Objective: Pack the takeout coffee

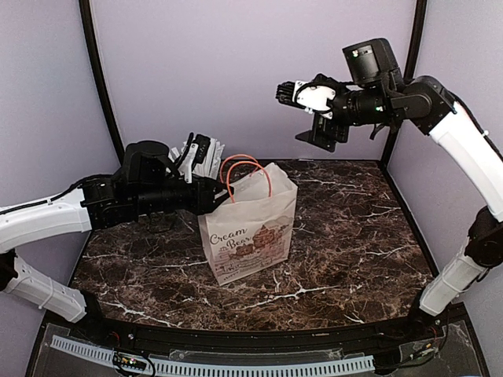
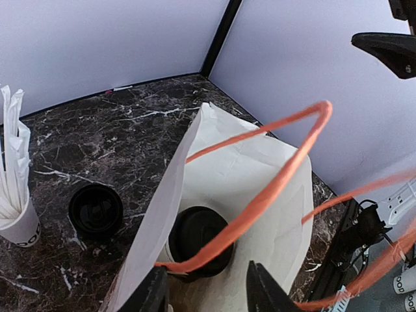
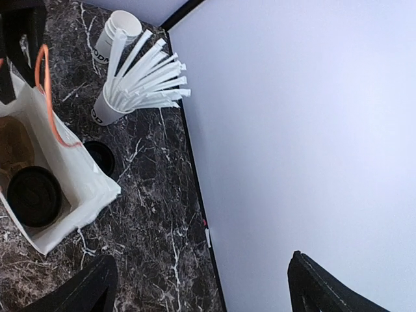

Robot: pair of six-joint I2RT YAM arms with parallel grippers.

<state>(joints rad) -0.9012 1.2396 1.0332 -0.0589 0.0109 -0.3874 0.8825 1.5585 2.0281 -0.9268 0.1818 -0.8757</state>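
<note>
Printed in brown script on the front of the white paper bag (image 1: 247, 236): "Cream" above "Bear", with a small mark between them too fine to read, set beside a brown line drawing of a building. Stamped in dark capitals near the base of the cup of straws (image 3: 107, 107): "OO", the rest turned out of sight in both wrist views. Matching dark capitals on the side of the stack of cups (image 3: 117, 32): "OOD", cut off by the curve. Nothing else legible
</note>
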